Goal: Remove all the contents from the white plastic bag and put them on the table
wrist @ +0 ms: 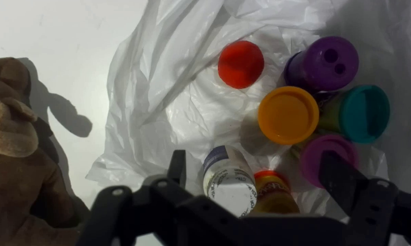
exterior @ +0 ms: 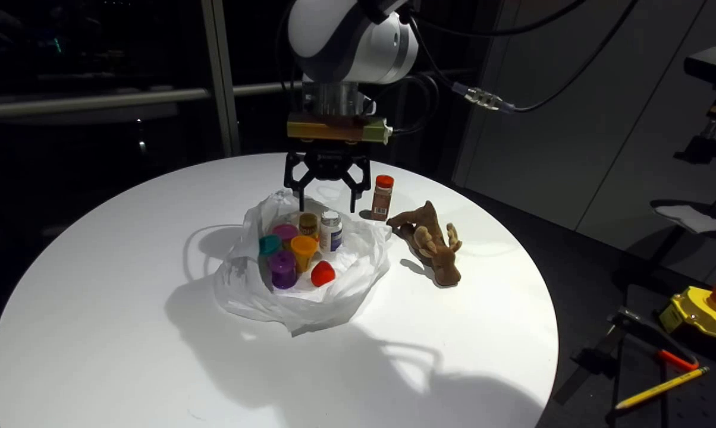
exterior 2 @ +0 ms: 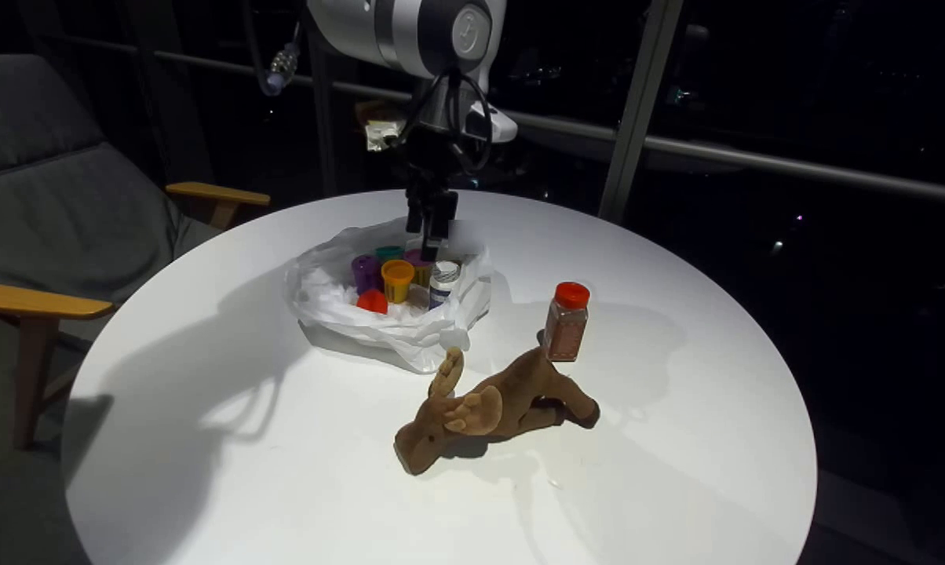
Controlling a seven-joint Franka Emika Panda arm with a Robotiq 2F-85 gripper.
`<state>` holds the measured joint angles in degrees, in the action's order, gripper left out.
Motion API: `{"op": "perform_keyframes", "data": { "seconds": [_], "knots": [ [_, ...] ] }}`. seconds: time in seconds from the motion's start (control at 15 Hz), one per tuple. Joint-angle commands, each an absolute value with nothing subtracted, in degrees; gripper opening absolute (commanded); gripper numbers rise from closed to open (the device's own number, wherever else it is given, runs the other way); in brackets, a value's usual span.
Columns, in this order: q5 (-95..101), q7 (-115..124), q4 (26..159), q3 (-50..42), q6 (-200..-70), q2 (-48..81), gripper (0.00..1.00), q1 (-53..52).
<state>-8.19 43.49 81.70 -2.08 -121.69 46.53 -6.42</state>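
- The round white counter (exterior: 96,267) spreads beneath it all.
- The white plastic bag (exterior: 313,309) sits on the counter, opened out, its rim crumpled.
- The teal tub (exterior: 269,245), purple tub (exterior: 283,270) and magenta-lidded tub (exterior: 285,231) are grouped close together inside the bag.
- The orange tub (exterior: 304,254), yellow-brown tub (exterior: 308,224) and rounded red object (exterior: 323,274) are in the bag too.
- The fingers (exterior: 301,200) stand wide apart, pointing down above the bag.
- The white bottle (exterior: 331,230) is inside the bag, seen between the fingers in the wrist view.
- The red-capped bottle (exterior: 382,201) stands upright on the counter, outside the bag.
- The brown plush moose (exterior: 443,258) rests on the counter just beside that bottle.
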Motion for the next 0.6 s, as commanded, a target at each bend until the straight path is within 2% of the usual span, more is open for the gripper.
{"op": "perform_keyframes", "data": {
  "seconds": [0.0,0.53],
  "knots": [
    [-9.59,45.58,82.79,-2.65,-124.50,46.94,1.00,-6.29],
    [-10.06,46.80,81.77,-2.44,-126.57,49.69,1.00,-5.68]
  ]
}}
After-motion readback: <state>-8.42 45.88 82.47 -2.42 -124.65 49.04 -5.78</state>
